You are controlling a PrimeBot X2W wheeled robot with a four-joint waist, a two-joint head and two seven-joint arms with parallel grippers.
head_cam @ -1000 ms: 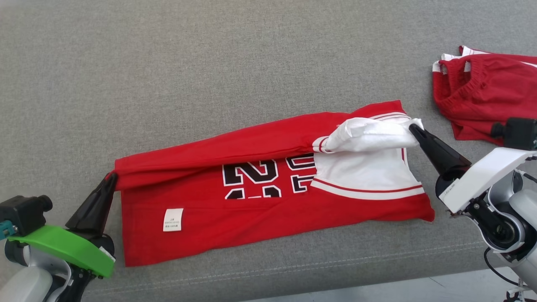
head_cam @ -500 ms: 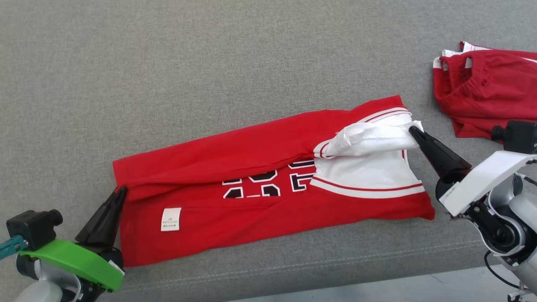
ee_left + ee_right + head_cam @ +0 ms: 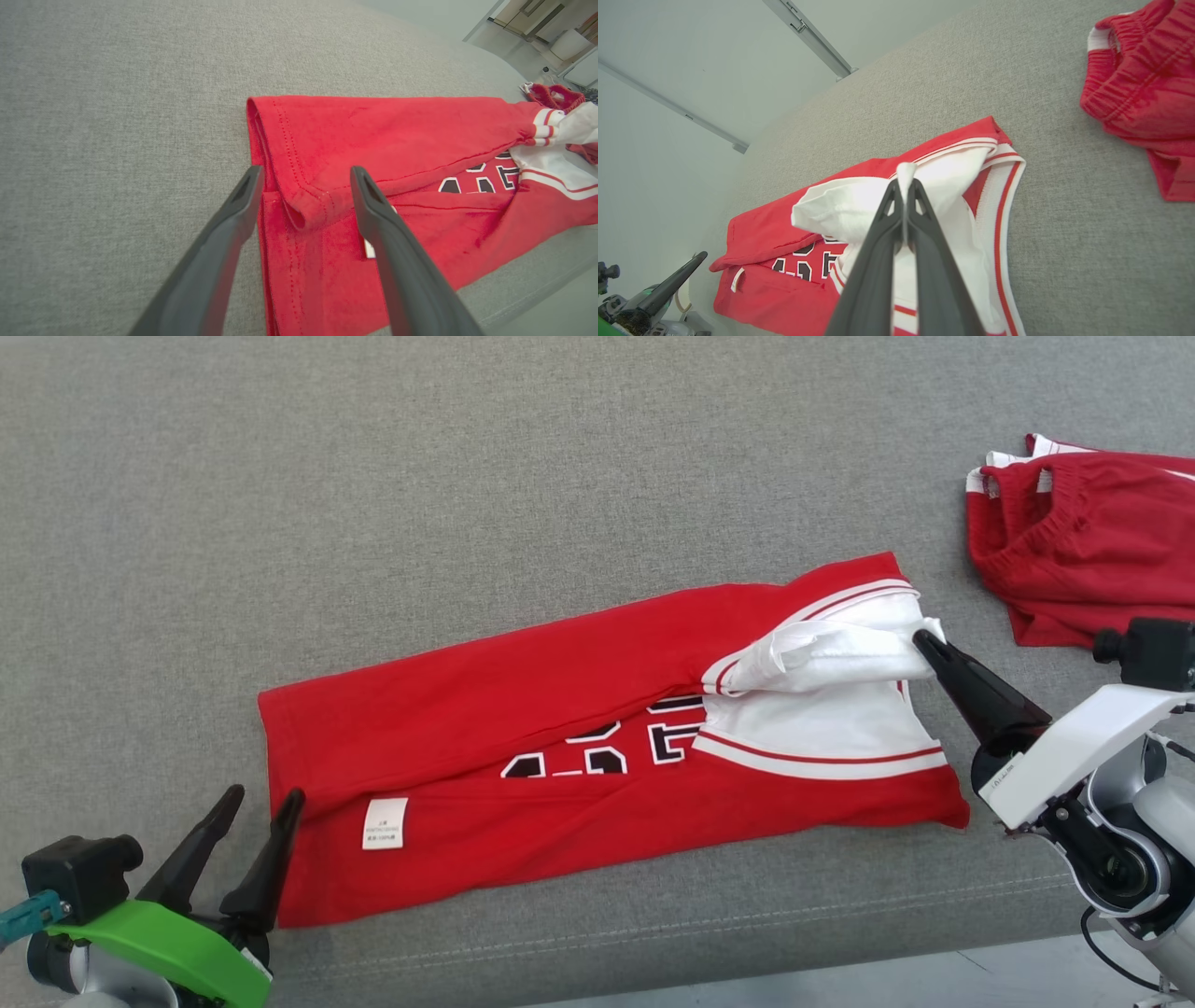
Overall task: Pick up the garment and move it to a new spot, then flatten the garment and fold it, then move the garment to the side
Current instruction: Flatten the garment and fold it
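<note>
The garment is a red jersey with black-and-white numbers and a white part at its right end, folded lengthwise on the grey cushion. In the head view my left gripper stands open at the jersey's lower left corner, holding nothing. In the left wrist view the fingers straddle the folded hem of the garment. My right gripper is shut on the white fabric at the jersey's right end. The right wrist view shows the right gripper pinching a white fold of the garment.
A second red garment with white trim lies bunched at the far right of the cushion. The cushion's front seam and edge run just below the jersey, with pale floor beyond at the lower right.
My left gripper has let go of the jersey's left corner, opened, and drawn back toward the front edge. The folded red layer has settled flat. The right gripper keeps its grip.
</note>
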